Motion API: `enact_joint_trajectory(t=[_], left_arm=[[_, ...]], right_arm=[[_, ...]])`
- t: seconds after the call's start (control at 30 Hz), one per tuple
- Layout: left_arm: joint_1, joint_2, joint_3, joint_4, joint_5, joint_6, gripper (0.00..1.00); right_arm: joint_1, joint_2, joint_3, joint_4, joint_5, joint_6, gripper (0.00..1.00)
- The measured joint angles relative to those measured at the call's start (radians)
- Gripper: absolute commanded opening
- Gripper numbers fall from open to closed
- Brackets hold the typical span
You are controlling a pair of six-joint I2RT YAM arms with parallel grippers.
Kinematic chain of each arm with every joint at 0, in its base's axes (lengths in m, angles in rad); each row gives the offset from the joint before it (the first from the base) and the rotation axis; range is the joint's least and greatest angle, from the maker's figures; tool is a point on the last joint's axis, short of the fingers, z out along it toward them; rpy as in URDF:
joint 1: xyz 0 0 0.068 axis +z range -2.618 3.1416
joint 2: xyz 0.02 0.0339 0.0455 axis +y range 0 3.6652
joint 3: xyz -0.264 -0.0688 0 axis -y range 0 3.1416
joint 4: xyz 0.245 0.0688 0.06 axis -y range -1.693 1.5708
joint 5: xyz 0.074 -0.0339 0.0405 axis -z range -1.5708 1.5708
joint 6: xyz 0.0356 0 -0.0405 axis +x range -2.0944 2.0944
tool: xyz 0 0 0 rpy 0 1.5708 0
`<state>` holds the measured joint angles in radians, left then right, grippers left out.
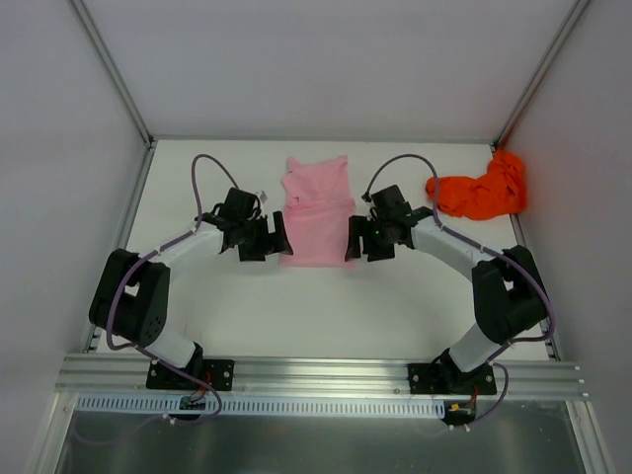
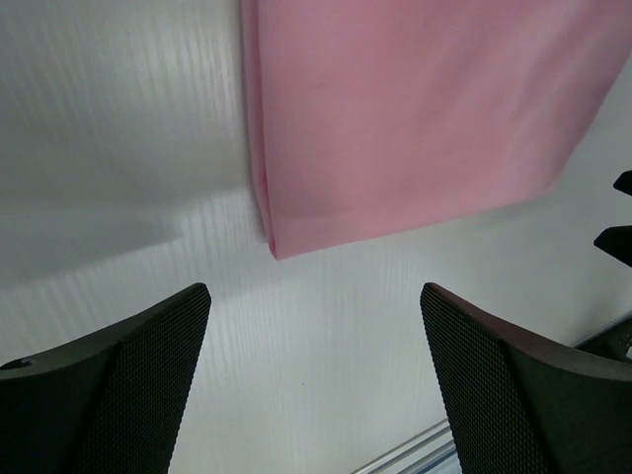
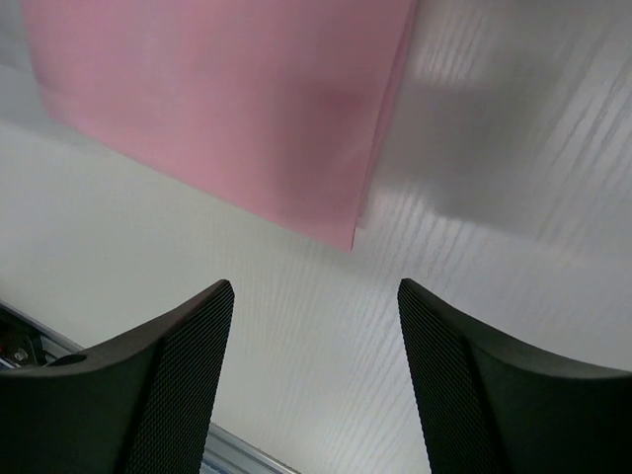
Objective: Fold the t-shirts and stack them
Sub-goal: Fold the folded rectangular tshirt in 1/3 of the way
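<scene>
The pale pink t-shirt (image 1: 317,211) lies partly folded in a long strip at the table's middle. Its near left corner shows in the left wrist view (image 2: 415,109) and its near right corner in the right wrist view (image 3: 227,99). The orange-red t-shirt (image 1: 481,192) lies crumpled at the back right. My left gripper (image 1: 279,237) is open and empty beside the pink shirt's left edge, its fingers (image 2: 118,385) over bare table. My right gripper (image 1: 352,239) is open and empty beside the shirt's right edge, its fingers (image 3: 148,385) over bare table.
White walls with metal corner posts (image 1: 114,74) enclose the table on three sides. An aluminium rail (image 1: 316,375) carrying the arm bases runs along the near edge. The right arm's elbow (image 1: 509,286) stands near the right wall.
</scene>
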<state>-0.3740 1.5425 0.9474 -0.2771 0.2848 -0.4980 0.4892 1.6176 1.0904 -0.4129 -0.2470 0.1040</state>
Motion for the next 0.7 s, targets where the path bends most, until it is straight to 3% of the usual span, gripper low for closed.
enact_joint_trajectory(t=[0.1, 0.17, 0.2, 0.27, 0.33, 0.37, 0.4, 0.5, 0.7], left_arm=[[0.0, 0.0, -0.057, 0.026, 0.013, -0.016, 0.82], [0.0, 0.0, -0.066, 0.034, 0.026, -0.019, 0.72], [0.0, 0.0, -0.063, 0.044, 0.031, -0.019, 0.59], [0.0, 0.011, -0.028, 0.047, 0.036, -0.014, 0.42], [0.0, 0.044, 0.041, 0.048, 0.044, -0.015, 0.3], [0.0, 0.071, 0.093, 0.051, 0.048, -0.013, 0.17], [0.0, 0.098, 0.143, 0.061, 0.049, -0.01, 0.13], [0.0, 0.212, 0.307, 0.061, 0.053, 0.0, 0.04], [0.0, 0.42, 0.48, 0.048, 0.044, 0.006, 0.0]], right_arm=[[0.016, -0.001, -0.064, 0.027, 0.012, 0.031, 0.69], [0.017, -0.001, -0.071, 0.034, 0.028, 0.042, 0.62], [0.017, -0.001, -0.068, 0.046, 0.036, 0.042, 0.54], [0.017, 0.001, -0.039, 0.05, 0.056, 0.037, 0.49], [0.017, 0.019, 0.041, 0.039, 0.073, 0.021, 0.37], [0.017, 0.041, 0.097, 0.04, 0.077, 0.013, 0.27], [0.017, 0.068, 0.161, 0.048, 0.081, 0.003, 0.25], [0.017, 0.172, 0.348, 0.065, 0.082, -0.014, 0.22], [0.013, 0.388, 0.558, 0.061, 0.082, -0.039, 0.22]])
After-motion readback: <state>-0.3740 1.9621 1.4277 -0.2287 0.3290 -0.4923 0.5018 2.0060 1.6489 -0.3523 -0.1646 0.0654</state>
